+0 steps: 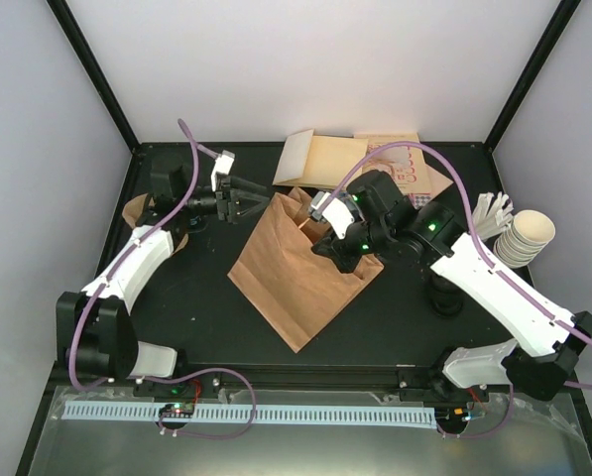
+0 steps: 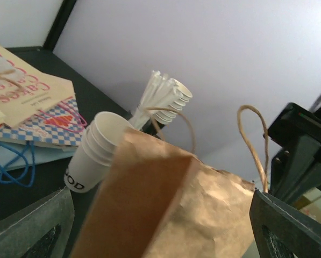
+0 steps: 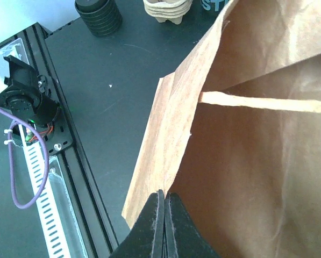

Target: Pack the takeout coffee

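brown bag (image 1: 296, 283) mid-worktop, mouth at its far end. right gripper (image 3: 163, 196) fully closed, pinching the bag's rim. left gripper (image 1: 251, 203) at the mouth's far-left side, jaws wide, holding nothing. coffee cup not visible in any view, maybe inside the bag, can't confirm. spare cup stack (image 1: 529, 236) at right edge. left to do: confirm cup, release the rim.

- Paper bag (image 1: 296, 288): interior not visible in the top view; lower part cropped in the left wrist view, right side cropped in the right wrist view.
- Left gripper (image 2: 161, 220): fingers (image 2: 28, 231) cropped at the bottom corners.
- Right gripper (image 3: 164, 198): cropped by the lower edge.
- Black lid stack (image 3: 98, 16): top cropped.
- Cup stack (image 2: 93, 156): lettering partly turned out of sight.
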### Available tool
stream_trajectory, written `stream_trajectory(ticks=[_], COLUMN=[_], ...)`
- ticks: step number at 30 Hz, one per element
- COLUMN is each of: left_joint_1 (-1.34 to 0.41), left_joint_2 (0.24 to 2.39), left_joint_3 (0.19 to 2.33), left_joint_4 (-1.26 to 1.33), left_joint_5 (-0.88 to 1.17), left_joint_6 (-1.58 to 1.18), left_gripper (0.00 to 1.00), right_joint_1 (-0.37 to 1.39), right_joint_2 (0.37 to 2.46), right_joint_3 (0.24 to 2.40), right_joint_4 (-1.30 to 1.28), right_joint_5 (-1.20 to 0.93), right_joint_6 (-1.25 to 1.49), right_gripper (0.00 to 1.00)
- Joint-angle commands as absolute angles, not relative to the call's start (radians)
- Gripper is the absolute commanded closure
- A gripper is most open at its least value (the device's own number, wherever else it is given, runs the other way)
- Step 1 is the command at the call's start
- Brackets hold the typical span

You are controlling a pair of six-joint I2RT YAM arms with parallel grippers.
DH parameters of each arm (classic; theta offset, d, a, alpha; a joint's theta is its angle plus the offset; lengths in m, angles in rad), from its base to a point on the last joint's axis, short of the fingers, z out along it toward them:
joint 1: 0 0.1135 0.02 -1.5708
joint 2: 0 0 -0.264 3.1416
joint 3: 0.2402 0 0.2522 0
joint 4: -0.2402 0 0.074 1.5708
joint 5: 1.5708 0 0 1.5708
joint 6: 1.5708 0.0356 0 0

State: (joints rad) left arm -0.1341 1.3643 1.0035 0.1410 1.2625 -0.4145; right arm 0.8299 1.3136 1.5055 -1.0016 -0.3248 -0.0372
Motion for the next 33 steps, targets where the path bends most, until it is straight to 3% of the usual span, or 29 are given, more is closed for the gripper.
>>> stream_trajectory(ticks=[1, 8, 14, 18, 22, 29, 33], left_joint_1=[-0.133, -0.157, -0.171, -0.189, -0.195, -0.195, -0.193], left_joint_2=[1.341, 1.353, 1.388, 1.39, 1.376, 1.38, 1.378], left_joint_3=[1.001, 1.01, 1.042, 1.047, 1.043, 1.053, 1.074], left_joint_4=[0.281, 0.202, 0.083, 0.081, 0.063, 0.04, -0.008], left_joint_5=[1.384, 1.454, 1.431, 1.46, 1.484, 1.485, 1.456], left_joint_6=[-0.459, -0.44, -0.384, -0.377, -0.353, -0.336, -0.308], left_gripper=[0.08, 0.21, 0.22, 0.3, 0.47, 0.87, 0.95], right_joint_1=[0.837, 0.836, 0.836, 0.836, 0.837, 0.836, 0.837], right_joint_2=[1.279, 1.269, 1.267, 1.269, 1.276, 1.279, 1.28], right_joint_3=[1.515, 1.522, 1.532, 1.546, 1.564, 1.56, 1.562], right_joint_4=[-1.014, -1.012, -1.014, -1.013, -1.024, -1.019, -1.037], right_joint_5=[-0.347, -0.362, -0.361, -0.339, -0.328, -0.29, -0.241], right_joint_6=[-0.062, -0.063, -0.06, -0.051, -0.039, -0.023, -0.012], right_gripper=[0.98, 0.98, 0.98, 0.98, 0.98, 0.98, 0.97])
